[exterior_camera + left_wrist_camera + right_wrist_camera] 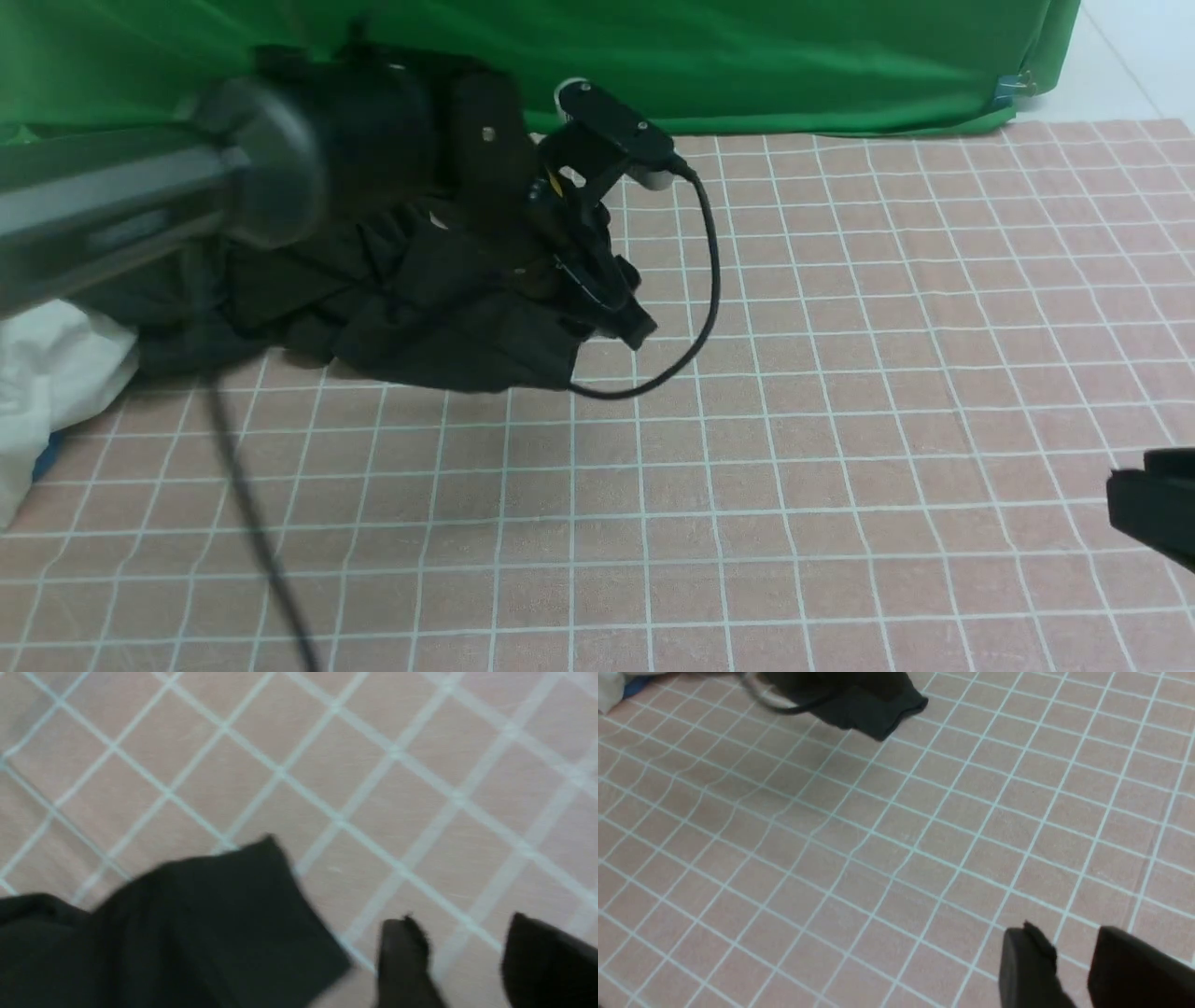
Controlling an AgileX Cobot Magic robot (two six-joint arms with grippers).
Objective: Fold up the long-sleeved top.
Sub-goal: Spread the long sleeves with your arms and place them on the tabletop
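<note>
The long-sleeved top (201, 933) is lying just beside the parted, empty left jaws; the right jaws are gaping well away.

Long-sleeved top (448, 327) far left on tablecloth (840, 420); another garment (47, 373) at its left.

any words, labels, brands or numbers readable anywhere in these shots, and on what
No text can be read in any view.
long-sleeved top: plain black, no print or tag showing.
checked tablecloth: only white grid lines.
green backdrop: blank.
yellow speck on the left arm: perhaps a sticker, too small to read.
</note>
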